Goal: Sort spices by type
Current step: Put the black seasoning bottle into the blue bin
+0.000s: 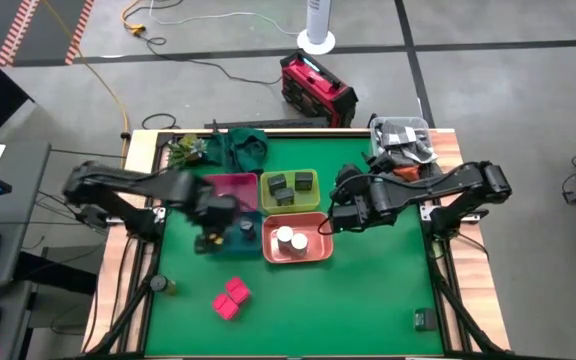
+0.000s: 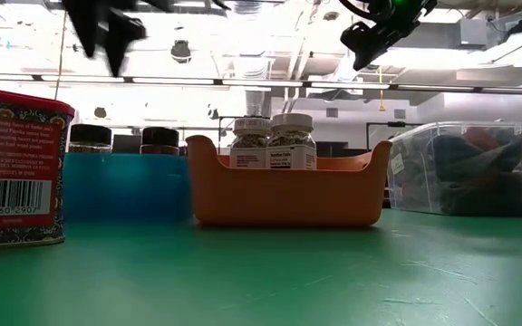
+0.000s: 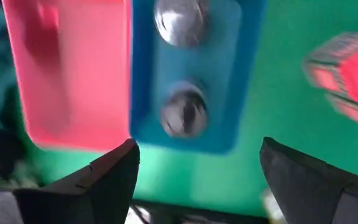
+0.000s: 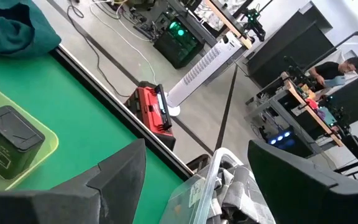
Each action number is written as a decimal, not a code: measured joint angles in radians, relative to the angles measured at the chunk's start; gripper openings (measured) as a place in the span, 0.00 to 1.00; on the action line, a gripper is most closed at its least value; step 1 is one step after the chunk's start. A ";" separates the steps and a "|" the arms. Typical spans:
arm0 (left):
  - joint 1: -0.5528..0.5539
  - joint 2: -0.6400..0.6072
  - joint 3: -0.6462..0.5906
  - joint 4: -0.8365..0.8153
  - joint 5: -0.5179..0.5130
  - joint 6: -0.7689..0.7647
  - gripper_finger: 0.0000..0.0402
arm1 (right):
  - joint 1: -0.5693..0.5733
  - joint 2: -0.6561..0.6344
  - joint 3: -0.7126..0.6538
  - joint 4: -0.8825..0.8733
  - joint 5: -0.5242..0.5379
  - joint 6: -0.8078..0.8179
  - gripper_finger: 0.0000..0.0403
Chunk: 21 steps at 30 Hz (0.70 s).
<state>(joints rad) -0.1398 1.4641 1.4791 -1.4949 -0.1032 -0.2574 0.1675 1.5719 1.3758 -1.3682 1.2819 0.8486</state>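
Two grey round jars (image 3: 182,112) stand in the blue bin (image 1: 236,232). Two white-topped round jars (image 1: 290,240) stand in the orange bin (image 2: 288,195). Dark grey square jars (image 1: 290,185) sit in the yellow-green bin (image 1: 313,200); one also shows in the right wrist view (image 4: 8,142). Two bright pink square packets (image 1: 231,297) lie on the green mat toward the near edge. The pink bin (image 1: 230,186) holds no spices that I can see. My left gripper (image 3: 197,149) is open and empty above the blue bin's left side (image 1: 208,240). My right gripper (image 1: 330,222) is open and empty, raised beside the orange bin's right end.
A clear tub of dark clutter (image 1: 403,140) stands at the far right corner. A green cloth (image 1: 238,145) and a small plant (image 1: 186,150) lie at the far edge. A small object (image 1: 158,285) sits at the left edge. A red box (image 4: 151,106) stands on the floor.
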 joint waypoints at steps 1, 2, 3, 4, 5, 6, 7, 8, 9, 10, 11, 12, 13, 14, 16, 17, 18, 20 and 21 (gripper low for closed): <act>-0.033 -0.036 -0.017 -0.004 0.000 -0.064 0.79 | 0.004 0.000 0.000 0.001 0.000 0.000 0.79; -0.070 -0.070 -0.033 -0.006 0.001 -0.135 0.79 | 0.004 0.000 0.000 0.003 0.000 0.000 0.79; -0.110 -0.102 -0.051 -0.006 0.003 -0.213 0.79 | 0.004 0.000 0.000 0.004 0.000 0.000 0.79; -0.154 -0.132 -0.070 -0.009 0.010 -0.293 0.79 | 0.004 0.000 0.000 0.005 0.000 0.000 0.79; -0.199 -0.158 -0.087 -0.008 0.023 -0.380 0.79 | 0.003 0.000 0.000 0.009 0.001 0.000 0.79; -0.246 -0.178 -0.103 -0.004 0.034 -0.469 0.79 | 0.003 0.000 0.000 0.015 0.000 -0.005 0.79; -0.297 -0.193 -0.120 0.002 0.046 -0.554 0.79 | 0.003 0.000 0.000 0.021 0.001 -0.007 0.79; -0.350 -0.202 -0.135 0.011 0.056 -0.631 0.79 | 0.003 0.000 0.000 0.024 0.000 -0.008 0.79; -0.404 -0.206 -0.149 0.015 0.062 -0.703 0.79 | 0.003 0.000 0.000 0.023 0.000 -0.008 0.79; -0.461 -0.204 -0.159 0.015 0.068 -0.764 0.79 | 0.002 0.000 0.000 0.024 0.000 -0.007 0.79; -0.510 -0.199 -0.168 0.015 0.073 -0.813 0.79 | 0.002 0.000 0.000 0.026 0.001 -0.008 0.79; -0.564 -0.192 -0.179 0.014 0.074 -0.859 0.79 | 0.002 0.000 0.000 0.028 0.001 -0.008 0.79; -0.607 -0.186 -0.187 0.012 0.074 -0.897 0.79 | 0.002 0.000 0.000 0.032 0.001 -0.009 0.79; -0.646 -0.181 -0.198 0.004 0.073 -0.929 0.79 | 0.002 0.000 0.000 0.035 0.000 -0.011 0.79; -0.718 -0.166 -0.216 -0.010 0.055 -0.985 0.79 | 0.002 0.000 0.000 0.046 0.000 -0.018 0.79; -0.748 -0.158 -0.221 -0.015 0.041 -1.001 0.79 | 0.002 0.000 0.000 0.049 0.000 -0.019 0.79; -0.774 -0.150 -0.224 -0.019 0.027 -1.008 0.79 | 0.002 0.000 0.000 0.049 0.000 -0.019 0.79; -0.820 -0.134 -0.224 -0.035 0.003 -1.020 0.79 | 0.003 0.000 0.000 0.056 0.000 -0.019 0.79; -0.839 -0.127 -0.224 -0.042 -0.006 -1.028 0.79 | 0.003 0.000 0.000 0.056 0.000 -0.020 0.79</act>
<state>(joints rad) -0.9788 1.3375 1.2552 -1.5367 -0.1094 -1.2853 0.1707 1.5719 1.3754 -1.3117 1.2823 0.8288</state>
